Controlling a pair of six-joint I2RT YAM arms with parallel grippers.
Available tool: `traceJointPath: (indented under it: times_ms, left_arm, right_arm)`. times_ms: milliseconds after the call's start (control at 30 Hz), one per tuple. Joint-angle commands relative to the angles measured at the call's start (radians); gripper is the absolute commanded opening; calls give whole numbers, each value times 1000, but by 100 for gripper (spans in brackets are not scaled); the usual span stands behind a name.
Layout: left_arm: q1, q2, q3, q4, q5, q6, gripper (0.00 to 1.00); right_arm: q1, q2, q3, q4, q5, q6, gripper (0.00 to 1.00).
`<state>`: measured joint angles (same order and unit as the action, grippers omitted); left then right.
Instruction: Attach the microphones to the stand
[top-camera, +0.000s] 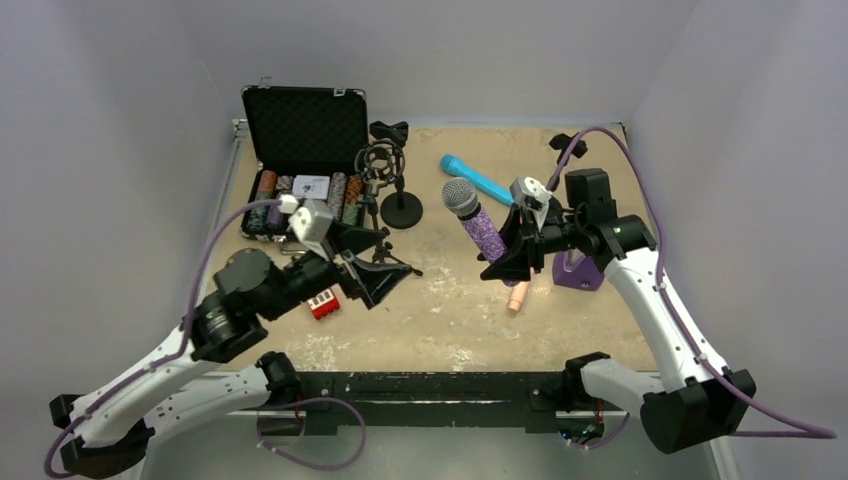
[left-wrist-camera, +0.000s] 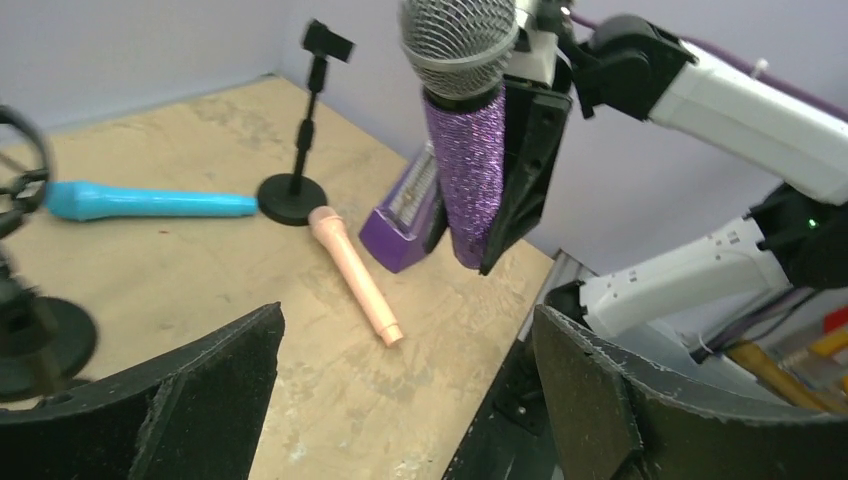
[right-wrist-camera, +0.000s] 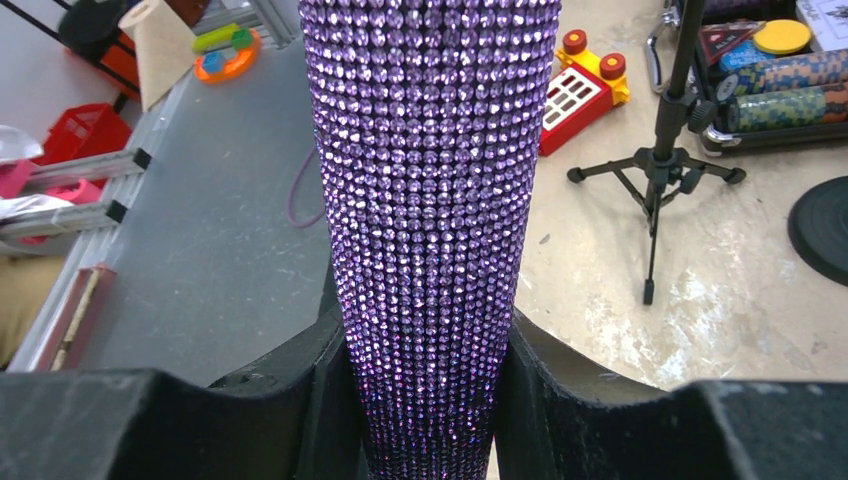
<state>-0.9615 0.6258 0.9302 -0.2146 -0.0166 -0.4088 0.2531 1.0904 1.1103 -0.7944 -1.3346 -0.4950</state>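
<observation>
Nearest, the left gripper (top-camera: 378, 262) stands spread wide and empty. At its 3 o'clock the right gripper (top-camera: 503, 255) pinches the glittery purple microphone with a silver mesh head (top-camera: 482, 228) low on its body. The microphone is clear of the table, its long axis near upright, head tipped toward 11 o'clock. The black round-based shock-mount stand (top-camera: 400, 205) lies at its 10 o'clock and the slim black clip stand (left-wrist-camera: 290, 198) at 1 o'clock. I judge the right arm nearer the clip stand.

Tan table (top-camera: 450, 300): blue microphone (top-camera: 476, 178), pink microphone (top-camera: 517, 298)
</observation>
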Motion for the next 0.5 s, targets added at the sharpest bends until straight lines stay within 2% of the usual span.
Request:
traceJointPath:
  times_ms: [0, 167, 300, 467]
  left_arm:
    - [0, 148, -17, 308, 229, -11, 96]
    - [-3, 370, 64, 459, 275, -15, 99]
    - [-6, 454, 87, 509, 186, -33, 99]
    - [-6, 492, 69, 609, 113, -79, 87]
  right_arm:
    - [12, 78, 106, -12, -117, -1, 0]
    - [63, 172, 209, -154, -140, -79, 0]
    - [72, 161, 191, -141, -157, -83, 0]
    - [77, 152, 156, -85, -157, -38, 0]
